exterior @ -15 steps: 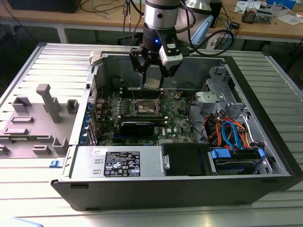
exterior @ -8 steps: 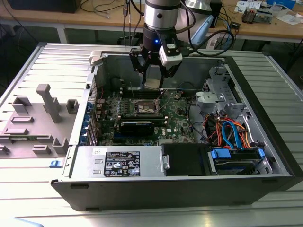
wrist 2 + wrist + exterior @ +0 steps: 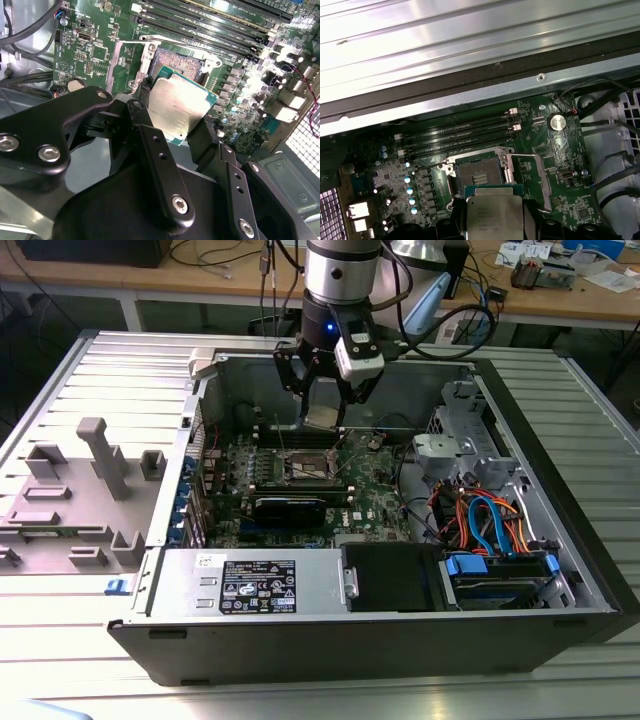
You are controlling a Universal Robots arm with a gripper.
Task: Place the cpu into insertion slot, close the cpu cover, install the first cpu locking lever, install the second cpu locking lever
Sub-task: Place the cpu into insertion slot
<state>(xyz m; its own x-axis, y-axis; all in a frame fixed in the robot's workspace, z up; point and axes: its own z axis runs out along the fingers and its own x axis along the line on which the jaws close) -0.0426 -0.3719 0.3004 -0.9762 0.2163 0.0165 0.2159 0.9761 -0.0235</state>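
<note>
My gripper [image 3: 325,408] hangs over the open computer case, shut on the cpu [image 3: 322,418], a flat square chip with a silvery-tan top. In both wrist views the cpu [image 3: 177,107] [image 3: 494,215] sits between the black fingers [image 3: 145,112], tilted slightly, just above and short of the insertion slot [image 3: 177,62] [image 3: 480,175]. The slot [image 3: 308,472] lies uncovered amid the green motherboard, its contact field bare. The cpu cover [image 3: 120,65] [image 3: 543,182], a silvery frame plate, is swung open to one side of the slot. Thin wire levers [image 3: 283,448] stand up beside the slot.
Long black memory slots [image 3: 460,135] run just behind the slot. The case wall [image 3: 330,360] is close behind the gripper. Orange and blue cables [image 3: 485,520] and a drive bay fill the exterior view's right. A grey fixture [image 3: 100,455] stands on the table at the left.
</note>
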